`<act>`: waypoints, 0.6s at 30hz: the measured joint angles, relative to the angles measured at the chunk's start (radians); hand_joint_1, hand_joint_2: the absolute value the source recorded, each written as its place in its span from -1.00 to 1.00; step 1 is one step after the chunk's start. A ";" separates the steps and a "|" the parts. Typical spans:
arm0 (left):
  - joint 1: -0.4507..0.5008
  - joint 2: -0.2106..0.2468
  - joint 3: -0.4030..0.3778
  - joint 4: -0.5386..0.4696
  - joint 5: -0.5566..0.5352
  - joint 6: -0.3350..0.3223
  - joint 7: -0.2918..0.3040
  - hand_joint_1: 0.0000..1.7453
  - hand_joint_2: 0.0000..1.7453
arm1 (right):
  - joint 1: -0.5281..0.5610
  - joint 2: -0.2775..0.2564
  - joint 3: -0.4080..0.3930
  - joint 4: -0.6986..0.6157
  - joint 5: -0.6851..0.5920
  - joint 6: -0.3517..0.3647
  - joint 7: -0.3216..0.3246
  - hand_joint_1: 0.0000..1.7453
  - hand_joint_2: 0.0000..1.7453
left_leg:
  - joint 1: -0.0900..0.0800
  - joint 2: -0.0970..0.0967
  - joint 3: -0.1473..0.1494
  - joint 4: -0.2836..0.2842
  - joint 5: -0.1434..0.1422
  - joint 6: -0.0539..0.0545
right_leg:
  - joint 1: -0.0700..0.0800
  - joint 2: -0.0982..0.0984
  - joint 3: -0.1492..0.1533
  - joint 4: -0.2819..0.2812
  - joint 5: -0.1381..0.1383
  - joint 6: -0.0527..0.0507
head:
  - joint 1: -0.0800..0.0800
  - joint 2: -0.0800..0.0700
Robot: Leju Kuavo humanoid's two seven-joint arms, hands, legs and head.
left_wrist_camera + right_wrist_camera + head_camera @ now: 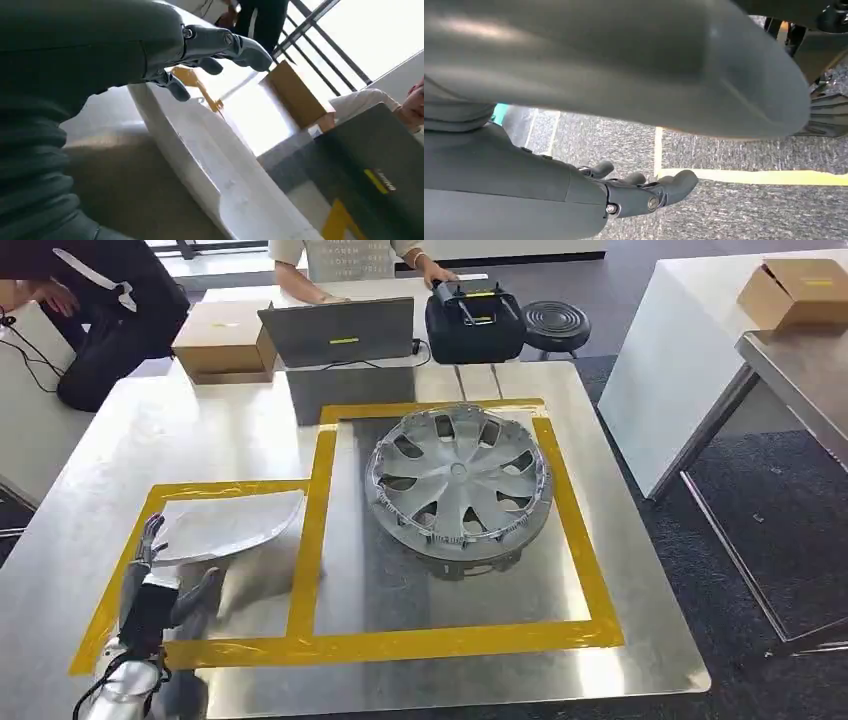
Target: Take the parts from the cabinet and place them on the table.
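Left hand (150, 575) sits low over the steel table (120, 440), fingers spread apart, gripping nothing — fingertips at or just over the near edge of the white curved part (225, 525); contact can't be confirmed. That part lies to the right of the hand's fingers inside the smaller yellow tape outline (310, 530). Silver wheel cover (458, 485) rests further out to the hand's right, in the larger taped square. Right hand (644, 192) hangs above carpeted floor — fingers loosely curled, holding nothing.
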 joint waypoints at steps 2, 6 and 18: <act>0.041 -0.007 0.010 -0.104 0.130 -0.104 -0.003 -1.00 -1.00 | 0.000 0.000 0.000 0.000 0.000 0.000 0.000 -1.00 -1.00 | 0.000 0.000 0.000 0.000 0.000 0.000 | 0.000 0.000 0.000 -0.001 0.000 0.000 | 0.000 0.000; 0.120 -0.052 0.063 -0.318 0.301 -0.329 -0.004 -1.00 -1.00 | 0.001 0.000 0.000 0.000 -0.003 0.000 0.007 -1.00 -1.00 | 0.000 0.000 0.000 0.000 -0.001 0.001 | 0.000 0.000 0.001 -0.002 0.000 0.000 | 0.000 0.000; 0.253 -0.150 0.137 -0.742 0.466 -0.581 0.048 -1.00 -1.00 | 0.003 0.000 -0.003 0.000 -0.023 0.000 0.010 -1.00 -1.00 | 0.000 0.000 0.000 0.000 -0.002 0.002 | 0.000 0.000 0.002 -0.003 -0.001 0.001 | 0.000 0.000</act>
